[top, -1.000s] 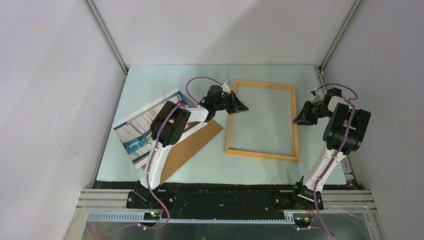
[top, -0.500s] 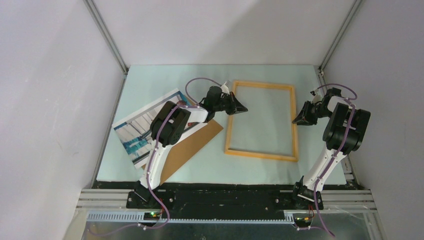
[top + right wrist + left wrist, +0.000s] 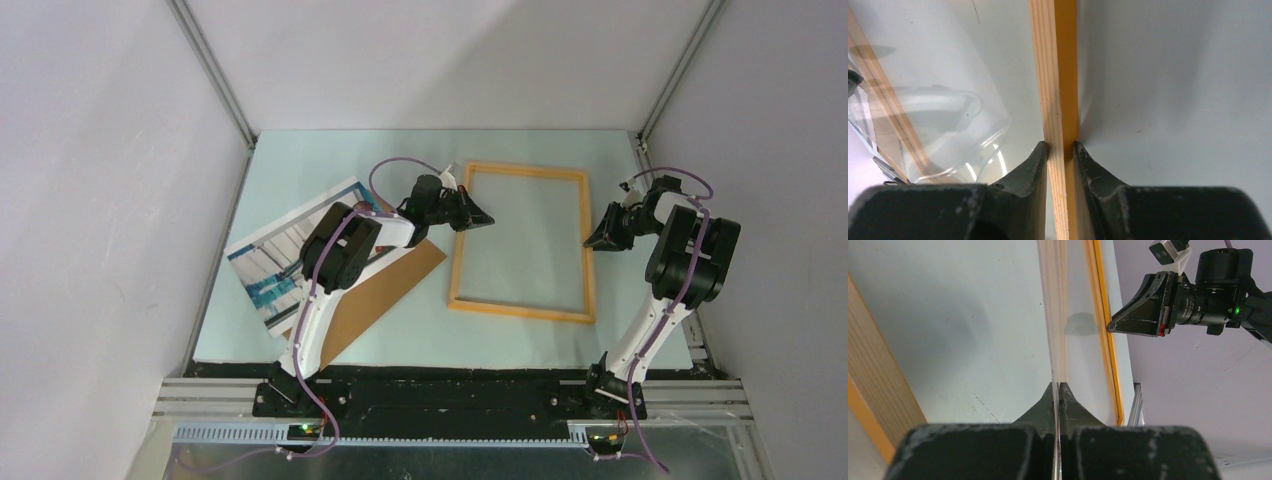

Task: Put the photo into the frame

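Simply thin wooden frame (image 3: pixel 520 309) (glossy clear pane (image 3: pixel 1054 315))

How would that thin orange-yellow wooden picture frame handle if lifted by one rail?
Likely stiff and light: the thin orange-yellow wooden picture frame has slim rails. Pinched on one rail by the right gripper, it might swing or twist.

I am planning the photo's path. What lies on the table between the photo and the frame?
The top view shows a brown backing board between the photo and the frame. The left arm reaches over that stretch.
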You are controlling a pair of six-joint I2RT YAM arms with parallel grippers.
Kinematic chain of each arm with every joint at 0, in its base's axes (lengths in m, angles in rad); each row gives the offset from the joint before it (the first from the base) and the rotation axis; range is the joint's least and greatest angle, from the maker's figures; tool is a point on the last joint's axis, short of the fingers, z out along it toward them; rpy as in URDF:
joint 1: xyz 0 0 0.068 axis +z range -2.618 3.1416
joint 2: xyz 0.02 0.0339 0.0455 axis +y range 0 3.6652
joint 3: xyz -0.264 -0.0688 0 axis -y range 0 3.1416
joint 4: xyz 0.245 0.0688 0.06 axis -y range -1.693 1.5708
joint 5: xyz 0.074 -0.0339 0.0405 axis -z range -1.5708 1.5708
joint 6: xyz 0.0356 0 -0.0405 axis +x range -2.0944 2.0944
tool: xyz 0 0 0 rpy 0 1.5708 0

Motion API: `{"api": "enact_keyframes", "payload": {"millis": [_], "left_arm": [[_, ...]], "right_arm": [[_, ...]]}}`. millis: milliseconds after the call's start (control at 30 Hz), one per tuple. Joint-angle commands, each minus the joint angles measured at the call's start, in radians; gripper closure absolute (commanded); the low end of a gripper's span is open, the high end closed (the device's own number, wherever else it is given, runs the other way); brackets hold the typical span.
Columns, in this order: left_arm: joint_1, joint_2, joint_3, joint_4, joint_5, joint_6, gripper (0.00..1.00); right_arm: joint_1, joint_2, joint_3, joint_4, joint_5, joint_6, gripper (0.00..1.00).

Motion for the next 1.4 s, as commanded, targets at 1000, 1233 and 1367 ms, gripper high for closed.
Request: {"api": "enact_keyframes", "payload": {"millis": [1000,1233,1367], "left_arm": [[-0.020,-0.018,0.064,-0.081,-0.014,0.075,0.92],[-0.025,-0.014,0.090,-0.123,-0.015,0.102,0.87],[-0.027,-0.009,0.103,-0.138,-0.014,0.112,0.79]], "right_arm": [[0.022,-0.003,0.026,-0.022,-0.057,-0.005,0.90],[0.024,-0.004,0.030,-0.029,-0.055,-0.009,0.90],[0.025,-0.005,0.039,-0.038,-0.054,-0.016,0.89]]}}
